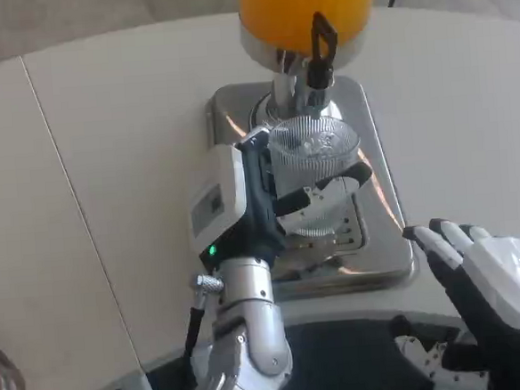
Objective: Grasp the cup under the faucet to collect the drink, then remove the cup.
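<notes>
Item: cup [315, 148], clear ribbed plastic; likely light, crushable, slippery. My left hand [243, 205] wraps mid-wall, under faucet [320, 52]. My right hand [489, 277] spread, idle.

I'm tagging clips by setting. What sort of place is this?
Probably a drink station set up on a tabletop: a juice dispenser with an orange tank stands on a steel drip tray on a white table, and the left hand holds a clear cup under its faucet.

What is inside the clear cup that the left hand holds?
The clear cup held by the left hand looks empty, no orange drink visible. Its ribbed wall and the fingers cover the lower part.
</notes>
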`<state>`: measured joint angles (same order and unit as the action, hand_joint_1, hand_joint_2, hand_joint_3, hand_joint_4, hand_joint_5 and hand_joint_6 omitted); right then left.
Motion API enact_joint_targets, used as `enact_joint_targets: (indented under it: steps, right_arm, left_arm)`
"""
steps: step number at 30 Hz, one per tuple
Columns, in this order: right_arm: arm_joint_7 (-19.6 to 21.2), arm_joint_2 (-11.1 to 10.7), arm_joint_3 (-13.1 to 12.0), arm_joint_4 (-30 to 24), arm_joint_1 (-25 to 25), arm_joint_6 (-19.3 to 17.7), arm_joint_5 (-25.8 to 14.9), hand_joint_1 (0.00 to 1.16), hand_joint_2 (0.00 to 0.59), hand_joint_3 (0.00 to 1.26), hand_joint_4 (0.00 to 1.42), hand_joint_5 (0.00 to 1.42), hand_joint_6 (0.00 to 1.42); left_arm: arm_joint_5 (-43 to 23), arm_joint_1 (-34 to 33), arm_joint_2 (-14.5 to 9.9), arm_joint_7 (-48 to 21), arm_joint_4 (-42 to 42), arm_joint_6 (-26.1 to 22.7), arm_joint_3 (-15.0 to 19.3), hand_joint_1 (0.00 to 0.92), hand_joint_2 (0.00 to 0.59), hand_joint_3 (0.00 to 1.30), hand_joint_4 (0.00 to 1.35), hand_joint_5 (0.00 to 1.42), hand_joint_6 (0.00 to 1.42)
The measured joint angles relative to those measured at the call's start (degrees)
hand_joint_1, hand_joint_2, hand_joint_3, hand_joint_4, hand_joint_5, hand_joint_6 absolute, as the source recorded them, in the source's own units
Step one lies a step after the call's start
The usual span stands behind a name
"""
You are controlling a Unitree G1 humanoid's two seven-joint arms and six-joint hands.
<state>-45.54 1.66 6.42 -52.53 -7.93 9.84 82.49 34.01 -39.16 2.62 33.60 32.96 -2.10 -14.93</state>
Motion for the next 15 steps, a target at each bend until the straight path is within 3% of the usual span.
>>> enact_joint_targets:
  steps: [7,15]
  right_arm:
    - [0.0,0.4,-0.2,-0.2,-1.2,0.0,-0.4,0.54,0.468,0.08,0.0,0.0,0.0]
    - [0.0,0.6,-0.5,-1.2,-1.3,0.0,-1.1,0.54,0.468,0.08,0.0,0.0,0.0]
  left_arm:
    - [0.5,1.0,-0.7,0.1,-1.1,-0.2,-1.3,0.324,0.086,0.5,0.31,0.59,0.93]
    - [0.6,1.9,-1.2,0.5,-4.4,-2.3,-1.9,0.273,0.089,0.47,0.26,0.51,0.65]
